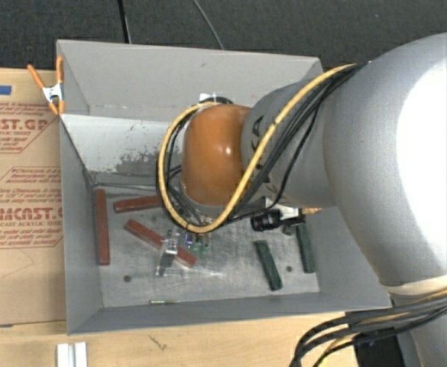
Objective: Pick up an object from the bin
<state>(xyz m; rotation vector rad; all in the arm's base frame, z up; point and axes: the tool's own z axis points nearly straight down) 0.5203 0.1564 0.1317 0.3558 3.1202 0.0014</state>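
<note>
Inspection finding: the arm (376, 167) is reaching into the bin (78, 174) from the right. Its orange cover (212, 155) and looped cables (164, 167) are sitting just above the claw (170, 260).

The claw is hanging low over the bin floor, directly over the lower-right end of the slanted brown stick (148, 234). Contact with that stick cannot be confirmed. Whether the claw is released or clenched cannot be told either.

The level brown stick (137, 203) is lying near the claw, up and to its left. The left brown stick (102, 228) is lying lengthwise up the view, well to the claw's left, beside the bin's sloping wall.

The near green stick (267, 264) is lying to the claw's right, apart from it. The far green stick (306, 249) is lying further right, just beside the near one.
</note>
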